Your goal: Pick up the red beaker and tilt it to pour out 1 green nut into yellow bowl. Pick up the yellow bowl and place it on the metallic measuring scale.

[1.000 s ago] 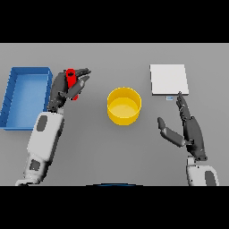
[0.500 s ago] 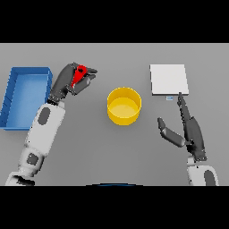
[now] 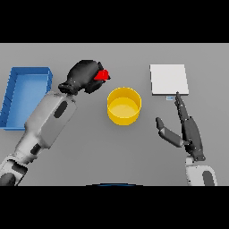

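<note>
Left hand (image 3: 83, 76): fingers curled tightly around the red beaker (image 3: 103, 74), held above the table just left of the yellow bowl (image 3: 124, 105); only the beaker's red end shows past the fingers. Right hand (image 3: 183, 127): fingers straight, holding nothing, fingertips near the metallic measuring scale (image 3: 168, 79). Blue tray (image 3: 12, 98) at far left.

We note a matt grey table (image 3: 89, 152); the yellow bowl (image 3: 124, 106) and blue tray (image 3: 27, 96) look like smooth plastic. The measuring scale (image 3: 168, 79) appears pale matt, perhaps brushed metal.
</note>
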### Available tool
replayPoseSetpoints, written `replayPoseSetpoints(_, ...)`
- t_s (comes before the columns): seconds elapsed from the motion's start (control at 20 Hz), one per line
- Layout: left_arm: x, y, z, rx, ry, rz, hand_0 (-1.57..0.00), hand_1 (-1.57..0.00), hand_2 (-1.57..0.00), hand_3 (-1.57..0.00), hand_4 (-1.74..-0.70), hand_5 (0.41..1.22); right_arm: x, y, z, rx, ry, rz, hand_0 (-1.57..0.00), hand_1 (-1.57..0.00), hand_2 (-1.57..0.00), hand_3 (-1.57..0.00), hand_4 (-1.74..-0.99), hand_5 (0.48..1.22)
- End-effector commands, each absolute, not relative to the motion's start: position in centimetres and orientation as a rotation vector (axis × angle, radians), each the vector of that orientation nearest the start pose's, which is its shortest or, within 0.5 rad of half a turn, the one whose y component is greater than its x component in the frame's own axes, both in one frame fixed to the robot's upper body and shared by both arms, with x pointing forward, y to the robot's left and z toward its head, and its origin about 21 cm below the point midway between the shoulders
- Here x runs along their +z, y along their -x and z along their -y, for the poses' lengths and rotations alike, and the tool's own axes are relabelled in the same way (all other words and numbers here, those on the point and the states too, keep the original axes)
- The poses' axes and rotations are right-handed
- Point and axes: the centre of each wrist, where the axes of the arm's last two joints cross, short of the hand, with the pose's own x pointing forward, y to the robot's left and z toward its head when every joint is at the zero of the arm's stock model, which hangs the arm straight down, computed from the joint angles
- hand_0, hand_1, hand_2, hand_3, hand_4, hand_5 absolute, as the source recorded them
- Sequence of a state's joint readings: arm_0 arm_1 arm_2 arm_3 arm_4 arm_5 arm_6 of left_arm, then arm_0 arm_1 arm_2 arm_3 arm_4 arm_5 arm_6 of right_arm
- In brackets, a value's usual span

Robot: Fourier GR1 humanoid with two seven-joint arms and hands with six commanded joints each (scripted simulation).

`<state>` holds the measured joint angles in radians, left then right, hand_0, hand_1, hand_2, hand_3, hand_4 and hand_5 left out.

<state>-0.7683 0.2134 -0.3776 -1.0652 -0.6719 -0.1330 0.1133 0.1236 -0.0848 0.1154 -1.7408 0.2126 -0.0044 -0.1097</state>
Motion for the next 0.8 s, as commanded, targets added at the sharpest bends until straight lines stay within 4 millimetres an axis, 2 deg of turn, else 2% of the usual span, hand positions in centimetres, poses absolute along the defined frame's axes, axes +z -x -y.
replayPoseSetpoints(0.0, 9.6, -39.0, -12.3, -1.385, -0.612, 1.509, -1.57, -1.57, -1.57, -1.57, -1.74, 1.183, 1.6, -21.8, 23.1, 0.278, 0.16, 1.719, 0.0, 0.0, 0.0, 0.0, -1.183, 0.673)
replayPoseSetpoints(0.1, 10.0, -39.1, -11.4, -1.518, -0.678, 1.45, -1.57, -1.57, -1.57, -1.57, -1.74, 1.197, 1.6, -21.9, 23.3, 0.274, 0.157, 1.711, 0.0, 0.0, 0.0, 0.0, -1.187, 0.676)
replayPoseSetpoints(0.15, 10.2, -39.4, -11.0, -1.587, -0.711, 1.406, -1.57, -1.57, -1.57, -1.57, -1.69, 1.202, 1.5, -21.7, 23.4, 0.277, 0.159, 1.704, 0.0, 0.0, 0.0, 0.0, -1.191, 0.675)
replayPoseSetpoints(0.3, 10.8, -39.6, -10.0, -1.783, -0.797, 1.333, -1.57, -1.57, -1.57, -1.38, -1.71, 1.211, 1.6, -21.5, 23.2, 0.257, 0.142, 1.69, 0.0, 0.0, 0.0, 0.0, -1.195, 0.671)
replayPoseSetpoints(0.5, 11.5, -40.2, -8.2, -2.023, -0.871, 1.242, -1.57, -1.57, -1.57, -1.29, -1.72, 1.217, 1.4, -21.5, 22.7, 0.211, 0.102, 1.691, 0.0, 0.0, 0.0, 0.0, -1.206, 0.639)
replayPoseSetpoints(0.75, 11.9, -40.4, -6.6, -2.249, -0.948, 1.185, -1.57, -1.57, -1.57, -1.48, -1.73, 1.22, 1.0, -21.2, 22.9, 0.228, 0.144, 1.701, 0.0, 0.0, 0.0, 0.0, -1.214, 0.6)
